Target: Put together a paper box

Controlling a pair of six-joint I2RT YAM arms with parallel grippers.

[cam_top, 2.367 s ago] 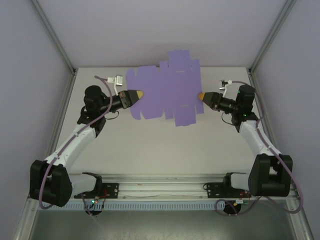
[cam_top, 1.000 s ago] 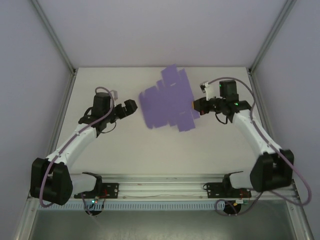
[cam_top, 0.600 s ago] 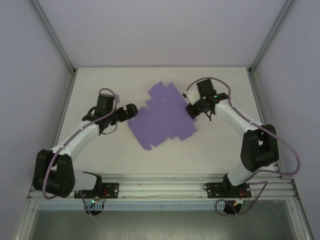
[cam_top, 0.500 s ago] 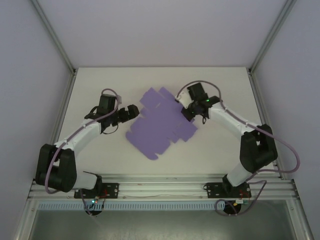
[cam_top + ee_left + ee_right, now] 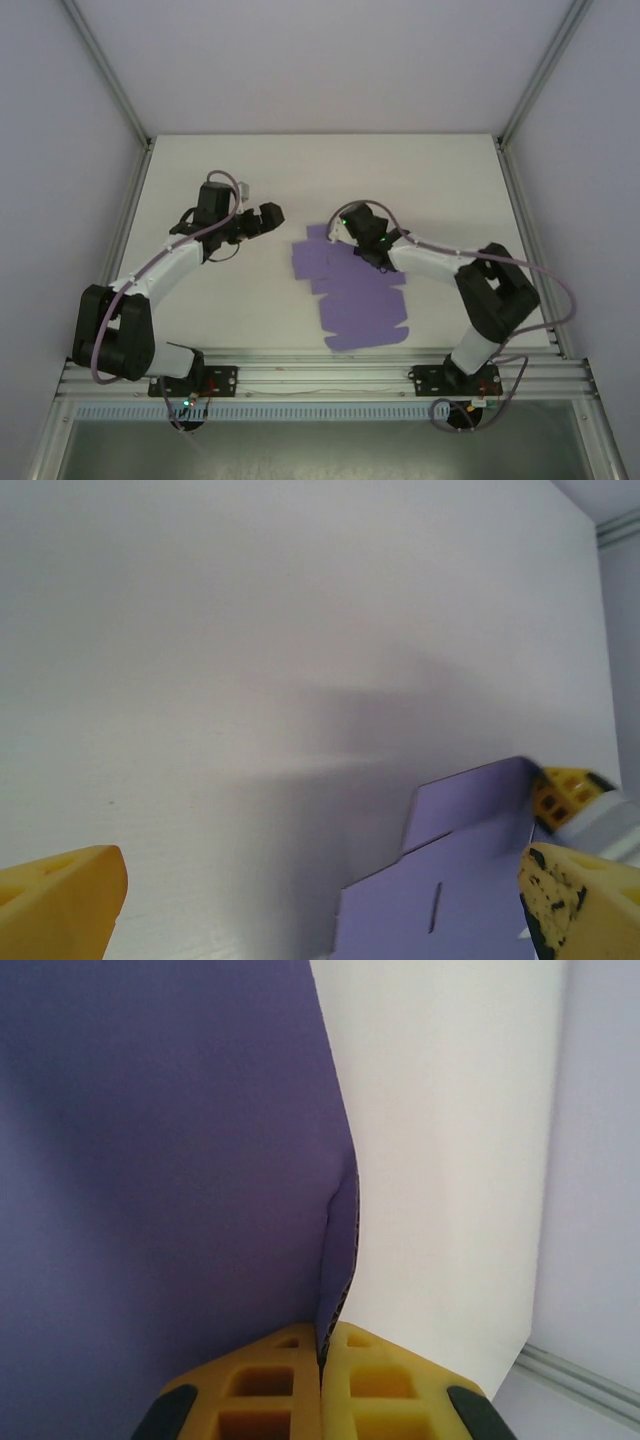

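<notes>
centre frame: right gripper [image 5: 322, 1348] clamped on upper edge of flat purple paper box [image 5: 355, 295]; left of it, left gripper [image 5: 270, 216], jaws wide apart, not touching.

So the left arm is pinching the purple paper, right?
No, not the left. It's the right end effector that is pinching the purple paper. The right wrist view shows it shut on the sheet's edge.

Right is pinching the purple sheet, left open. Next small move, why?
Probably ease the left gripper toward the nearest flap of the paper box. It stands open, apart from the card, while the right gripper is shut on its far edge; folding likely needs a second hold.
</notes>
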